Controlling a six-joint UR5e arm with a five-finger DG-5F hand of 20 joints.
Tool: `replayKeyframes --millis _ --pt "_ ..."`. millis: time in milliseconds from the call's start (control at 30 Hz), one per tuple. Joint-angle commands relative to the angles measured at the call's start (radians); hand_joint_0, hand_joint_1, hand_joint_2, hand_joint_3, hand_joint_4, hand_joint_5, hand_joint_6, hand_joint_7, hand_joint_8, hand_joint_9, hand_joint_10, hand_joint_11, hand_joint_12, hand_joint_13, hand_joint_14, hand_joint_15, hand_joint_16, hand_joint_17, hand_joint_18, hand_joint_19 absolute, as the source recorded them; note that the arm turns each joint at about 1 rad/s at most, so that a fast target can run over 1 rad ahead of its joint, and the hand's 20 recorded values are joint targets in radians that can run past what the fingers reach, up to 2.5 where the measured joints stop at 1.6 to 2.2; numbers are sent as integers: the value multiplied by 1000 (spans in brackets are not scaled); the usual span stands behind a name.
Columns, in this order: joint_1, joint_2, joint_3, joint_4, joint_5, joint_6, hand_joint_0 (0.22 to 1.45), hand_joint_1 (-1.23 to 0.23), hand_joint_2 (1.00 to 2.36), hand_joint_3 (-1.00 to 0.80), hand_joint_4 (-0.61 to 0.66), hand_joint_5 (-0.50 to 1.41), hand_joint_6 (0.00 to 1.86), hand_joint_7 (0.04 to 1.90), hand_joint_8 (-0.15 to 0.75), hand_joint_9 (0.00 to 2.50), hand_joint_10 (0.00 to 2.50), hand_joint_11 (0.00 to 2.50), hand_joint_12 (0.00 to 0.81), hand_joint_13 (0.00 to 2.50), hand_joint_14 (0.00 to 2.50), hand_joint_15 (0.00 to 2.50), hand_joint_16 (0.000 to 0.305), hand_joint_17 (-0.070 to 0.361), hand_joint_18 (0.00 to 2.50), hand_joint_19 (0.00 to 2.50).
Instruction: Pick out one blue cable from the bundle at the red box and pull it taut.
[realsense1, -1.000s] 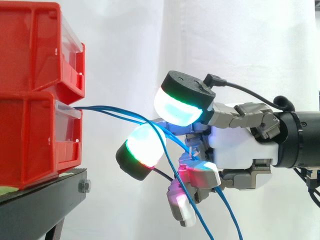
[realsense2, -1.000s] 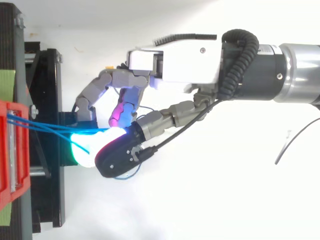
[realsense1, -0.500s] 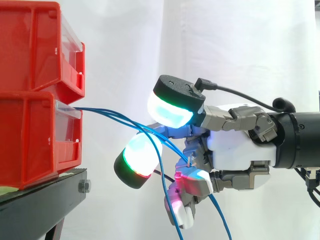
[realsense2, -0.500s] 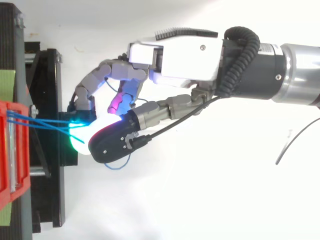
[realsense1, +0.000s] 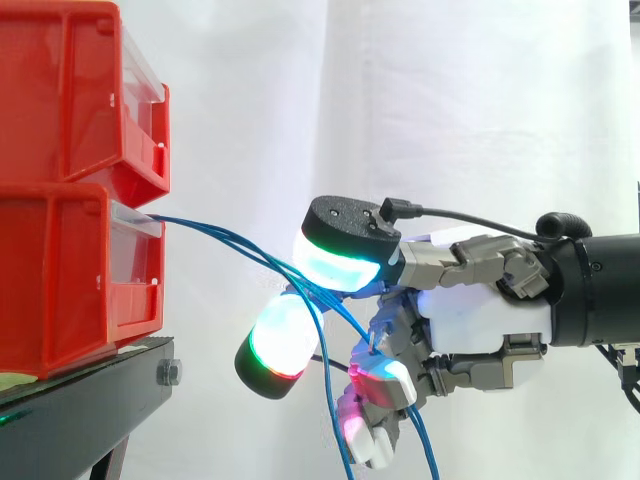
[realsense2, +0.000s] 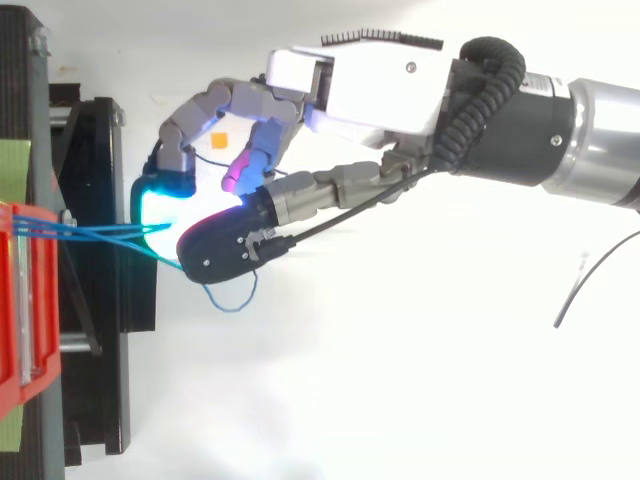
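Side view | robot hand (realsense1: 480, 320) curled round blue cables (realsense1: 210, 227) | cables run leftward from it to red box (realsense1: 70, 270), slack

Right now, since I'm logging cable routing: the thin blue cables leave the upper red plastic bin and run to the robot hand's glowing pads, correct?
No. The side view shows the thin blue cables leaving the lower red plastic bin, not the upper bin; they do run to the glowing pads of the robot hand.
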Motion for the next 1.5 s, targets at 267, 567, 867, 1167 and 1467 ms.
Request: replayKeyframes --millis 267,567,867,1167,1467 --pt "0 -1 0 -3 9 -1 555 -580 1015 -258 42 -119 925 793 271 1263 24 921 370 1008 21 654 48 107 840 675" --pt "-5 -1 0 -9 9 -6 588 -724 1016 -211 10 -130 940 811 266 1216 25 939 369 989 23 661 48 107 835 660" --pt "0 1 0 -5 16 -6 656 -809 1015 -273 -115 -144 963 849 241 1189 26 968 344 963 24 648 43 97 816 660" --pt "1 1 14 -9 12 -1 617 -799 1000 -500 -59 -117 959 800 223 1286 28 973 329 992 25 649 41 92 833 657" --pt "3 1 23 -11 7 8 541 -404 1000 -500 3 -101 928 788 243 1365 27 948 348 1038 24 657 45 100 864 680"
